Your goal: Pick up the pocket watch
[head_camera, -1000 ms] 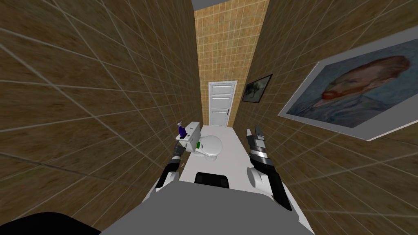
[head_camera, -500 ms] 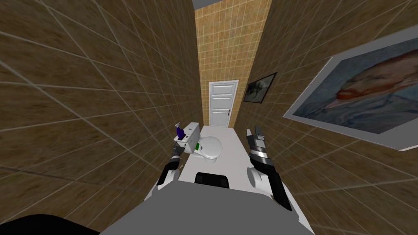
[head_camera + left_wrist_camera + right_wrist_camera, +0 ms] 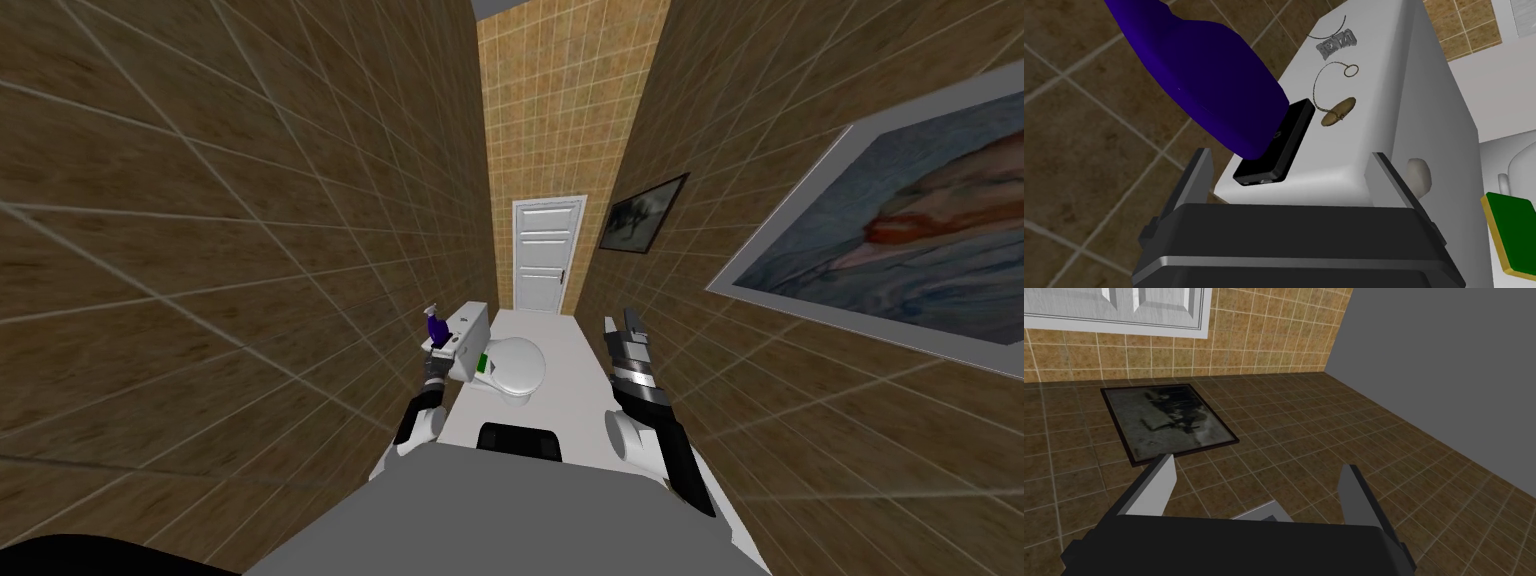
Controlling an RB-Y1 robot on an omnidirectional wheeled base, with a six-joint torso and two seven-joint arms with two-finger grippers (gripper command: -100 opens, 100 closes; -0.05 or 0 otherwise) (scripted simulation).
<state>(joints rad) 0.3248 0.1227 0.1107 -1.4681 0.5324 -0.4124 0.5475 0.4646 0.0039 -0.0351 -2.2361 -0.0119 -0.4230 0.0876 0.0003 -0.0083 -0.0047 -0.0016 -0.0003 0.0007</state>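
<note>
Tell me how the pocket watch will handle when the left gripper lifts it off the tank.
The pocket watch lies flat, a thin disc, so the left gripper may skid it along the smooth white tank lid. Its fine chain looks limp and will likely dangle once lifted. It looks small, so probably light.

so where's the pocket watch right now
In the left wrist view, the round brass-coloured pocket watch lies on the white toilet tank lid, beside the flat black phone, ahead of the open left gripper.
</note>
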